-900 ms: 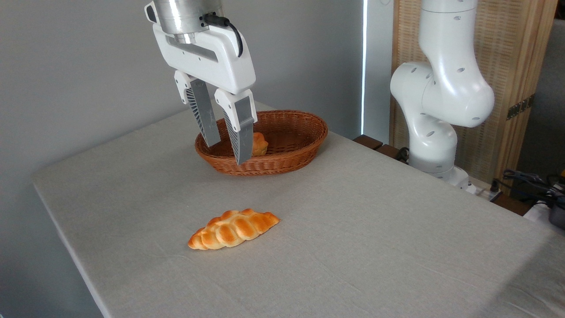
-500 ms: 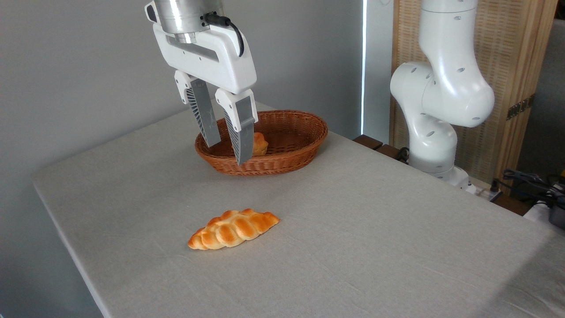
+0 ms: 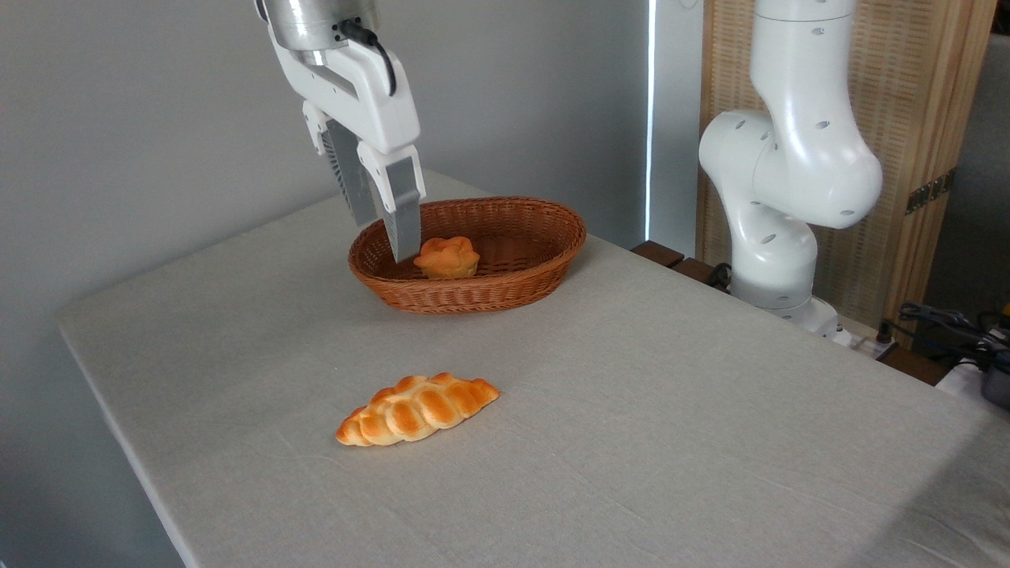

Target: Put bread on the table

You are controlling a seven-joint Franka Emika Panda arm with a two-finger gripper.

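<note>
Bread [image 3: 447,257] sitting in basket [image 3: 505,292], now unblocked since your gripper [image 3: 387,237] is swinging left; fingers [image 3: 402,209] overlapping, gap unclear. Worktop [image 3: 631,410] placement pending.

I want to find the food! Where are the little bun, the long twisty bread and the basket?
bun [image 3: 447,257], fixed camera, knotted top.
twisty bread [image 3: 417,409], fixed camera, middle.
basket [image 3: 489,297], fixed camera, front wall.

Bread [image 3: 447,257] open from above; basket [image 3: 505,296] wall rings its sides
</note>
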